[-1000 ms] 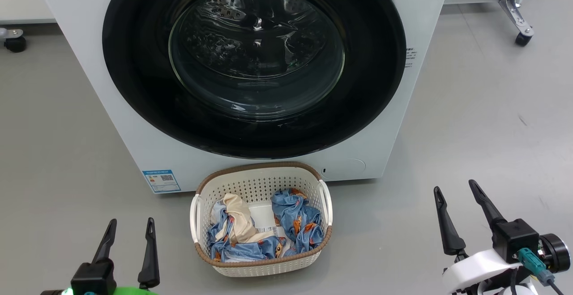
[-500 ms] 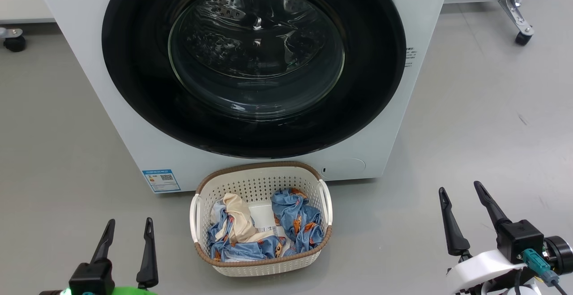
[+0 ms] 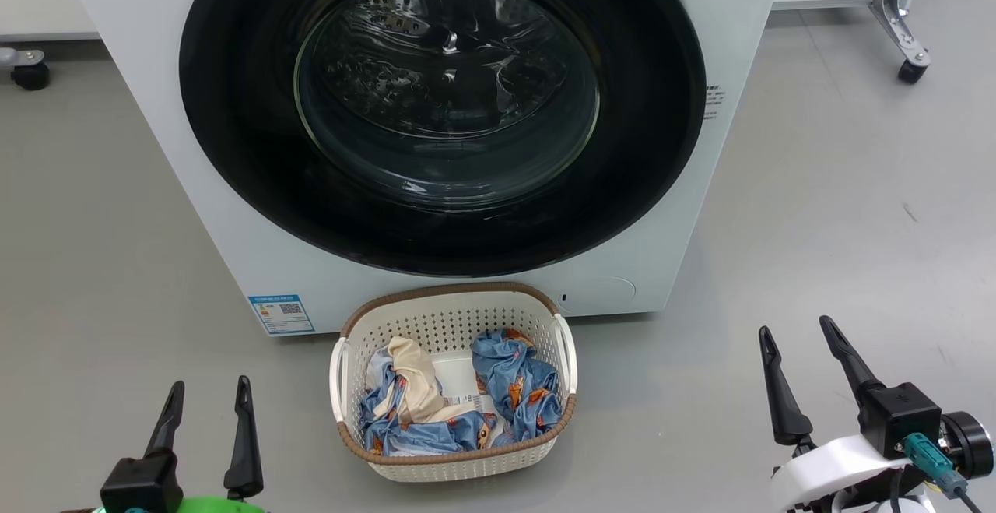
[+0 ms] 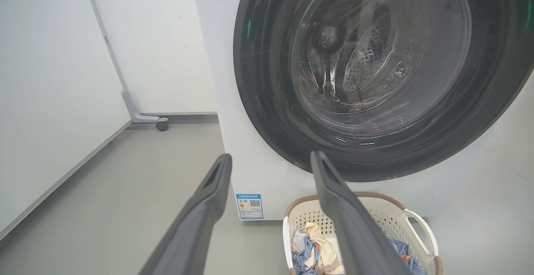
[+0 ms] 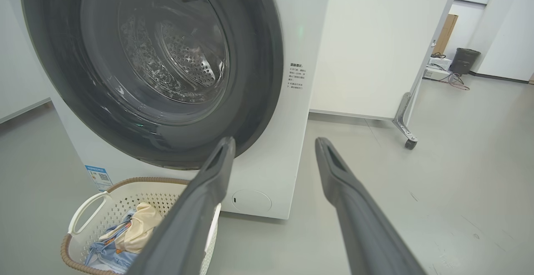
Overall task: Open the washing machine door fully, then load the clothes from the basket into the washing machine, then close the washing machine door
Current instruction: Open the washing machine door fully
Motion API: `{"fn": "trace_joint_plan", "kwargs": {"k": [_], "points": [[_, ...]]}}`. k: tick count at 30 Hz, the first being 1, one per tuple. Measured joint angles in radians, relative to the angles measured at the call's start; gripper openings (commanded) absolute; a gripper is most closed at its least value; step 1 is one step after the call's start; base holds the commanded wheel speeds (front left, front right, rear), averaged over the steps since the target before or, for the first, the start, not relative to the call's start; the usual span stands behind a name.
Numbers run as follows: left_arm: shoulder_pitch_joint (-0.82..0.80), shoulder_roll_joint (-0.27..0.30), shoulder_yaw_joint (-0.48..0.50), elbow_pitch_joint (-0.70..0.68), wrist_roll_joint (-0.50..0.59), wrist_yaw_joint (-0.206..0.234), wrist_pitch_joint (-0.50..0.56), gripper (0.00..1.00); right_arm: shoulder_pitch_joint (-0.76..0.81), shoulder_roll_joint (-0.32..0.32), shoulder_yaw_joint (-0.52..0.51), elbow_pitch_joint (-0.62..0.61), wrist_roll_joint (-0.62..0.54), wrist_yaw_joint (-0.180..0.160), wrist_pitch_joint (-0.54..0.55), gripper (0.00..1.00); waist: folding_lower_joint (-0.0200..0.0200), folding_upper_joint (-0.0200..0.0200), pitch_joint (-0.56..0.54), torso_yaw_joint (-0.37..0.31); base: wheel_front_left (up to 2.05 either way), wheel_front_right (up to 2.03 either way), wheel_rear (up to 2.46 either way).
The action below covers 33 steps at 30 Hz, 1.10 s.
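While left claw [image 3: 210, 383] and right claw [image 3: 795, 326] gape empty, clothes [image 3: 513, 381] lie in the basket [image 3: 451, 292].

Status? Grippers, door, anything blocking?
Left gripper, right gripper: jaws open, empty. Washing machine door shut. Clothes in basket, on floor right below door.

Left gripper [image 3: 210, 383] stands at the near left, its two dark fingers [image 4: 200, 212] pointing toward the far side, spread wide and close to parallel, rising from a black mount [image 3: 144, 486] on a green-lit wrist [image 3: 210, 505]. Right gripper [image 3: 795, 326] stands at the near right and reaches a little farther than the left. Its long dark prongs [image 5: 196, 208] are likewise spread wide and lean slightly leftward, fixed to a black block [image 3: 899, 416] on a white wrist housing [image 3: 825, 462] with a teal connector [image 3: 930, 455] on its right side.
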Motion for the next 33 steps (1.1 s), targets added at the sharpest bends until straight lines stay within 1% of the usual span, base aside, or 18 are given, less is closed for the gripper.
{"fn": "trace_joint_plan", "kwargs": {"k": [9,18,19,20,23,33], "points": [[0.000,0.000,0.001,-0.002,0.000,0.000,0.000,1.00,0.000,0.007,0.000,0.001,0.000,0.000,0.000,1.00,0.0000,0.0000,-0.002,-0.002,0.48,0.48,-0.95],[0.000,0.000,0.007,-0.014,-0.006,0.000,0.000,1.00,0.000,0.011,-0.001,0.001,0.000,0.001,0.000,1.00,0.0000,0.0000,-0.001,-0.002,0.68,0.68,-1.36],[0.000,0.000,0.011,-0.026,-0.015,0.001,0.000,1.00,0.000,0.011,-0.001,0.001,0.000,0.002,0.000,1.00,0.0000,0.0000,0.000,-0.001,0.74,0.74,-1.48],[-0.002,0.000,0.016,-0.032,-0.031,0.012,0.000,1.00,0.000,0.011,-0.001,0.001,0.000,0.002,0.000,1.00,0.0000,0.0000,0.000,-0.001,0.71,0.71,-1.43],[-0.002,0.000,0.027,-0.032,-0.033,0.027,0.000,1.00,0.000,0.011,-0.001,0.001,0.000,0.003,0.000,1.00,0.0000,0.0000,0.001,0.000,0.66,0.66,-1.33],[-0.002,-0.001,0.042,-0.040,-0.038,0.036,0.000,1.00,0.000,0.017,-0.011,-0.001,0.009,0.004,0.000,1.00,0.0000,0.0000,0.008,-0.001,0.51,0.51,-1.02]]}}
